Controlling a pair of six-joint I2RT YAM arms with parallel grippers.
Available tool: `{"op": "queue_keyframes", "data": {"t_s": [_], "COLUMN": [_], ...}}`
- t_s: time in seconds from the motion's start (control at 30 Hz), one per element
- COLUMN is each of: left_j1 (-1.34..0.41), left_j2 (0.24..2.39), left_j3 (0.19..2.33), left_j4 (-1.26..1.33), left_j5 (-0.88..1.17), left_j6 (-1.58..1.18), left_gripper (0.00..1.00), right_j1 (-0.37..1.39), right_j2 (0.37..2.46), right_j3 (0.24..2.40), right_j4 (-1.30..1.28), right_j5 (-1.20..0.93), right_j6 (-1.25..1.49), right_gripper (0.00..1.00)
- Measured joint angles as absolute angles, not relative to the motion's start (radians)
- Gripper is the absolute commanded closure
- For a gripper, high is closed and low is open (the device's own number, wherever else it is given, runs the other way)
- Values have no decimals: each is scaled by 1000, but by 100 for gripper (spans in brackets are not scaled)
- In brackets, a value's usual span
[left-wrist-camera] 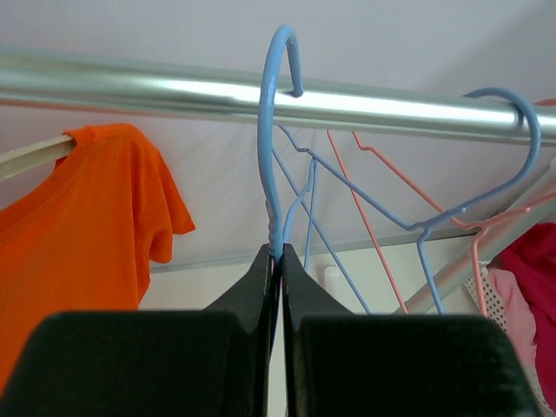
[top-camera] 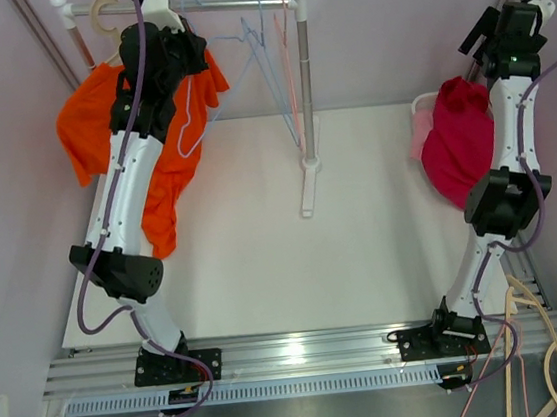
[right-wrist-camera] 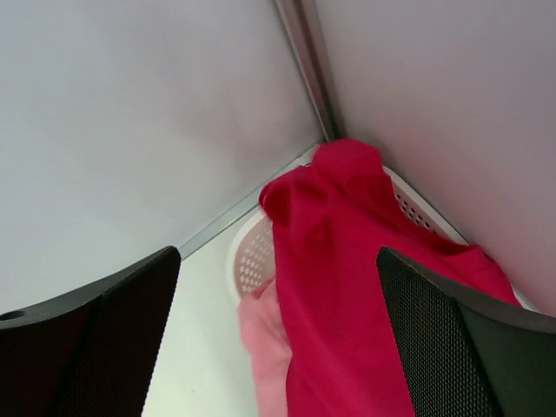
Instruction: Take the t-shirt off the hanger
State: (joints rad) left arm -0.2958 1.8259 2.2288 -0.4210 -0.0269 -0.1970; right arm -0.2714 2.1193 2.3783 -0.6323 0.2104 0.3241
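Off past the right-hand end of the rail (left-wrist-camera: 174,91), in the corner where the walls meet, a white perforated basket (right-wrist-camera: 249,256) holds a red garment (right-wrist-camera: 347,261) heaped well above its rim, with a pink garment (right-wrist-camera: 265,339) tucked under it on the rail side. The right gripper (right-wrist-camera: 278,261) hangs over that heap with its jaws spread wide and nothing between them. Up at the rail, the left gripper (left-wrist-camera: 276,254) is pinched tight on the neck of a bare blue hanger (left-wrist-camera: 265,156), whose hook sits over the rail. The orange t-shirt (left-wrist-camera: 78,226) hangs on a cream hanger (left-wrist-camera: 30,152) at the rail's left end, close to the left wall and apart from the gripper. To the right along the rail hang another blue hanger (left-wrist-camera: 512,113) and a pink hanger (left-wrist-camera: 365,217), bunched near the rail's upright post (top-camera: 305,85). Bare white table (top-camera: 263,250) stretches from the post's foot across to the basket; the back wall stands close behind the rail.
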Motion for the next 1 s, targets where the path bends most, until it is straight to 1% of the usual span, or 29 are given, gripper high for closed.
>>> {"op": "queue_keyframes", "data": {"t_s": [0.1,0.23,0.33,0.5,0.6,0.7,0.8,1.0], "left_j1": [-296,-296,-295,-302,-326,-367,-395,-416], "left_j2": [1834,1841,1874,1926,1929,1892,1845,1828], "left_j3": [2237,2238,2276,2298,2262,2160,2089,2077], "left_j4": [-401,-376,-376,-377,-363,-269,-230,-187], "left_j5": [-10,17,45,53,-31,-117,-163,-262], "left_j6": [-199,-201,-204,-207,-186,-152,-130,-46], "left_gripper": [99,99,99,99,99,99,99,99], "right_j1": [-265,-256,-248,-241,-239,-239,-239,-239], "right_j2": [1988,1880,1843,1840,1837,1833,1829,1800], "right_j3": [2255,2236,2238,2211,2164,2125,2111,2101], "right_j4": [-584,-534,-509,-505,-504,-504,-505,-498], "right_j5": [181,155,136,113,104,97,93,78], "right_j6": [323,321,321,317,313,313,313,313], "right_gripper": [1,1,1,0,0,1,1,1]}}
